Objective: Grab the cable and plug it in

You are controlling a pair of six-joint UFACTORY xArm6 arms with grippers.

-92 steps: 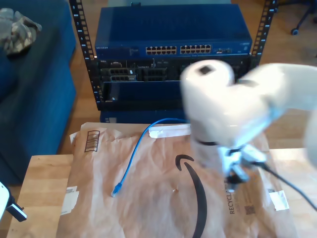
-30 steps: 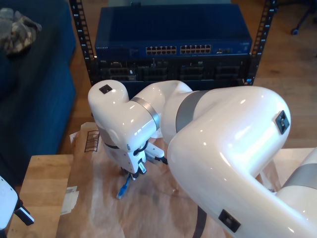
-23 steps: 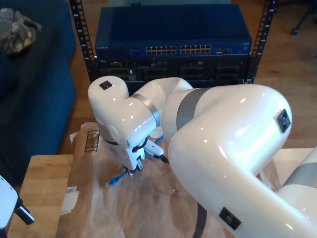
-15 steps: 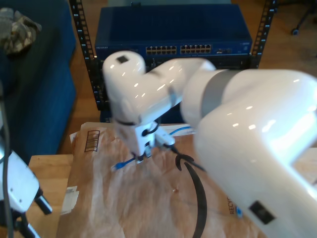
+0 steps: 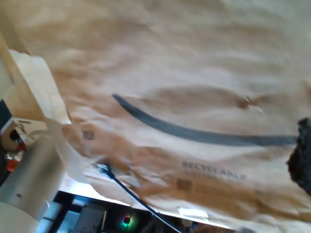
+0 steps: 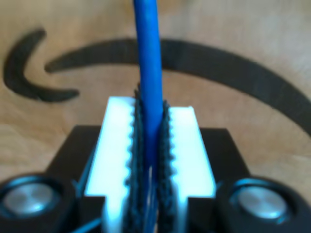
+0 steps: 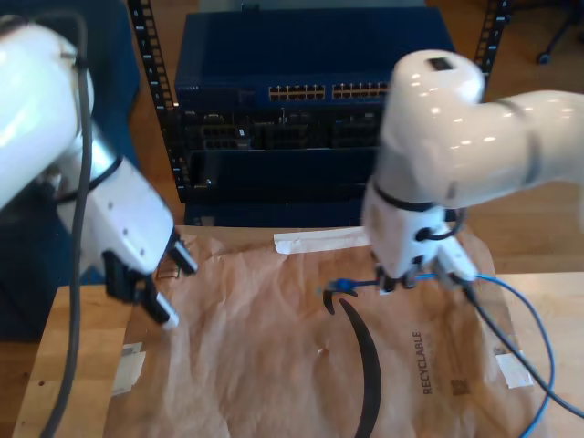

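Both jaws of my second gripper clamp the cable; first gripper's seemingly apart.

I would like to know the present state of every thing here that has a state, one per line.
my second claw: shut on the cable.
cable: clamped near its plug end, the rest trailing over the paper.
plug: free, not plugged in.
my first claw: open, holding nothing.
brown paper: spread out, wrinkled.
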